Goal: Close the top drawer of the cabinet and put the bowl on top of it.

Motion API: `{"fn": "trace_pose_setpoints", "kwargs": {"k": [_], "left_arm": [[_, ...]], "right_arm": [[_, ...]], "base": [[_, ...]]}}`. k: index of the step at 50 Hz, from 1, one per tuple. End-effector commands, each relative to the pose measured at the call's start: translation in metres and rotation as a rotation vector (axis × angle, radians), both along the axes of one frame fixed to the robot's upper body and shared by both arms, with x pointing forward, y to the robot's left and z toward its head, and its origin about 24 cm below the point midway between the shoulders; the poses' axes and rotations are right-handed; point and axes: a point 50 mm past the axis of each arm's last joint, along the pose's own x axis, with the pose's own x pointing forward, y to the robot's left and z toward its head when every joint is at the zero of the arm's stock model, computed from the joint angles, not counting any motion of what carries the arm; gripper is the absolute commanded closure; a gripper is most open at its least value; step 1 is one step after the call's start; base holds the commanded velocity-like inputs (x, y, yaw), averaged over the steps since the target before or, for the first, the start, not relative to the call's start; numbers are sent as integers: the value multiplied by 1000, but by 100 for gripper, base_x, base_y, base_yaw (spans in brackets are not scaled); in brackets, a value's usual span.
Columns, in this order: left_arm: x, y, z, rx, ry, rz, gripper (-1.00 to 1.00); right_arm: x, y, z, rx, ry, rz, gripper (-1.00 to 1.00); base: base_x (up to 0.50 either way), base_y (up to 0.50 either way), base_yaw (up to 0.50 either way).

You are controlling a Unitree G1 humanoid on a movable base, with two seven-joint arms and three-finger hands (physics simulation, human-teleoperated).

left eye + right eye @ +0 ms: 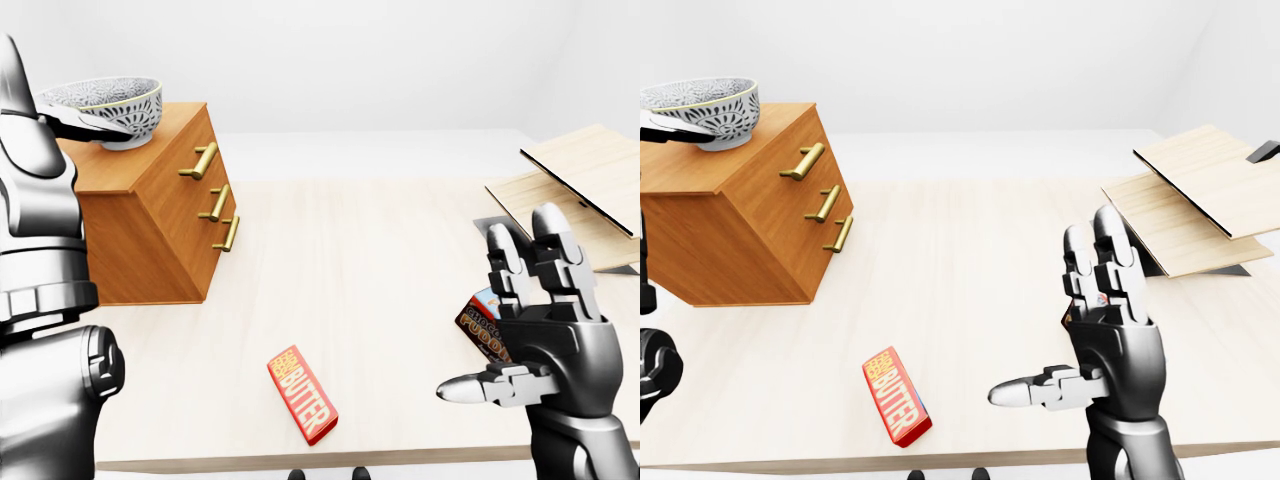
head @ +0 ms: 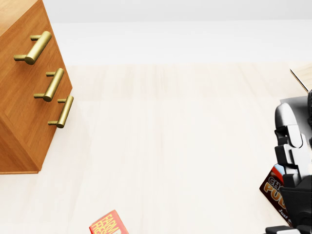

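Note:
The wooden cabinet (image 1: pixel 150 235) stands at the left of the table, and its three brass-handled drawers all sit flush, the top drawer (image 1: pixel 200 160) included. A grey patterned bowl (image 1: pixel 110 100) rests on the cabinet's top near its left edge. My left hand (image 1: pixel 85 122) reaches in from the left; one finger lies along the bowl's outer wall and the rest of the hand is in view at the left edge. My right hand (image 1: pixel 1080 330) hovers open over the right part of the table, fingers up, thumb out to the left, holding nothing.
A red butter box (image 1: pixel 897 397) lies near the table's bottom edge. A chocolate pudding box (image 1: pixel 483 330) lies partly behind my right hand. Stacked pale wooden boards (image 1: pixel 1200 200) rest at the right of the table (image 1: pixel 960 260).

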Motion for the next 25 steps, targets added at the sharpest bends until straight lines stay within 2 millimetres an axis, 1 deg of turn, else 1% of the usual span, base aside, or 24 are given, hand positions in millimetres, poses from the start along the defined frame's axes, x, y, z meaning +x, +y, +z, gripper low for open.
{"fn": "trace_pose_setpoints", "kwargs": {"k": [1,5,8,10,11,12,15,20,25], "left_arm": [[-24,-34,19,135,-73,-149,-100],[-36,-51,23,203,-97,-198,-100],[-46,-67,23,260,-105,-250,-100],[-51,-74,23,285,-114,-262,-100],[-51,-74,23,287,-114,-261,-100],[-55,-80,22,301,-121,-281,-100],[-63,-91,21,331,-134,-307,-100],[-75,-102,19,351,-150,-363,-100],[-96,-121,16,391,-170,-473,-100]], "right_arm": [[1,1,-1,0,5,3,-100],[2,1,-2,1,12,3,-100],[4,1,-5,4,25,6,-100],[4,1,-6,4,30,6,-100],[4,1,-6,5,31,6,-100],[4,1,-7,5,35,7,-100],[5,1,-8,7,40,9,-100],[5,1,-9,7,44,10,-100],[5,1,-9,7,46,10,-100]], "base": [[0,0,0],[0,0,0],[0,0,0],[0,0,0],[0,0,0],[0,0,0],[0,0,0],[0,0,0],[0,0,0]]}}
